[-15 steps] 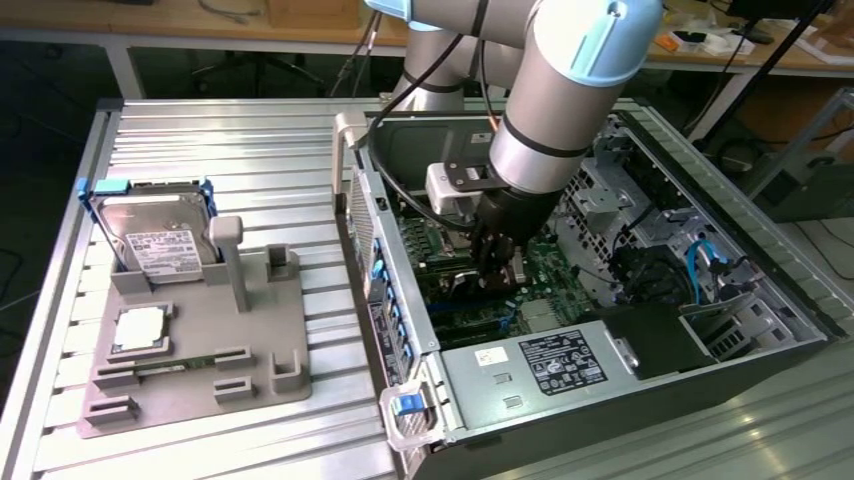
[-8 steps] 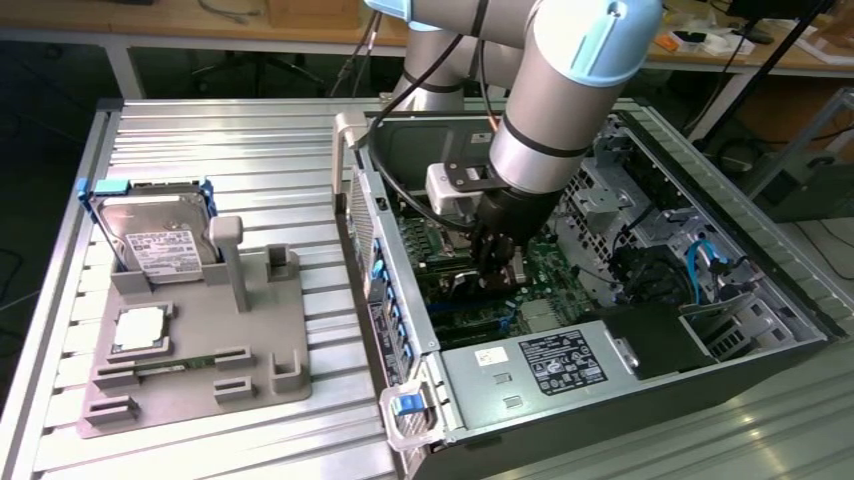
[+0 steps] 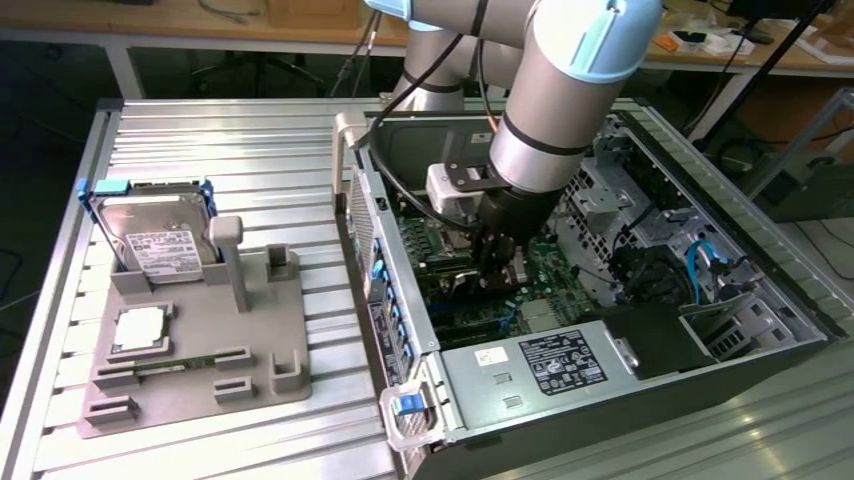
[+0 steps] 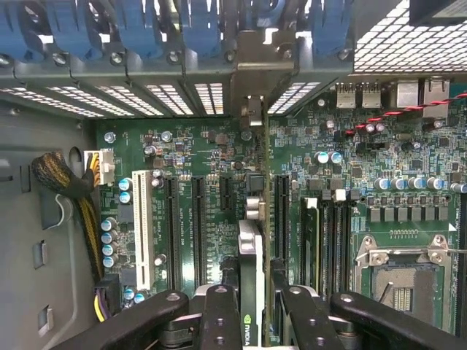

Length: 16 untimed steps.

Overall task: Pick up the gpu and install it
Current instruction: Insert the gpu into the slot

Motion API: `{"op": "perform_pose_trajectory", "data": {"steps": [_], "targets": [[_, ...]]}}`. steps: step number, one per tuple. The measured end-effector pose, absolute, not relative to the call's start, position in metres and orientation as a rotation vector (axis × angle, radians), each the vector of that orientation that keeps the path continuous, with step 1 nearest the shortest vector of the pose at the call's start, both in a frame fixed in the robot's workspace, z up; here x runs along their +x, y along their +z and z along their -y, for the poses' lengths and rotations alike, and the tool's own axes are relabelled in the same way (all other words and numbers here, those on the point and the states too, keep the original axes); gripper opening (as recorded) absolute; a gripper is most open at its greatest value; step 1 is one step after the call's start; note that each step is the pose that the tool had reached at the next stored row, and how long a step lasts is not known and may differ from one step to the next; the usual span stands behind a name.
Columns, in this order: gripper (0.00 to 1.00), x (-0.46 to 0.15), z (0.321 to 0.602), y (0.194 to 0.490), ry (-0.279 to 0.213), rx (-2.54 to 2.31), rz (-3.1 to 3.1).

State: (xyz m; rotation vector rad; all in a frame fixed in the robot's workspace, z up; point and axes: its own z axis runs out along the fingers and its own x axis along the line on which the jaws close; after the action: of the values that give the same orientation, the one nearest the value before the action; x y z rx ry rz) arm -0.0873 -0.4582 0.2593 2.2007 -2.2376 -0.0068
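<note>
Across the exterior view from its left: the gray fixture (image 3: 200,340) holds the hard drive (image 3: 154,235), then comes the open computer case (image 3: 747,290), where I reach in. My gripper (image 4: 252,306) pinches the gpu (image 4: 250,270) edge-on, its long axis running along the motherboard (image 4: 328,189) slots, bracket end toward the rear slot covers (image 4: 190,29).

Slatted metal table (image 3: 227,135) bears computer case (image 3: 747,330) (open), fixture (image 3: 200,370).

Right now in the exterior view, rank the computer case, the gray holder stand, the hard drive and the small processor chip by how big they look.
1. Computer case
2. Gray holder stand
3. Hard drive
4. Processor chip

The drive is partly hidden in its slot, yet looks larger than the chip.
</note>
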Motion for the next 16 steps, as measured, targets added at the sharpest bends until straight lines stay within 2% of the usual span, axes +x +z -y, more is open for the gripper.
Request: {"op": "perform_pose_trajectory", "data": {"steps": [16], "targets": [[0.27,-0.092,0.458,0.243,-0.006,2.200,2.237]]}}
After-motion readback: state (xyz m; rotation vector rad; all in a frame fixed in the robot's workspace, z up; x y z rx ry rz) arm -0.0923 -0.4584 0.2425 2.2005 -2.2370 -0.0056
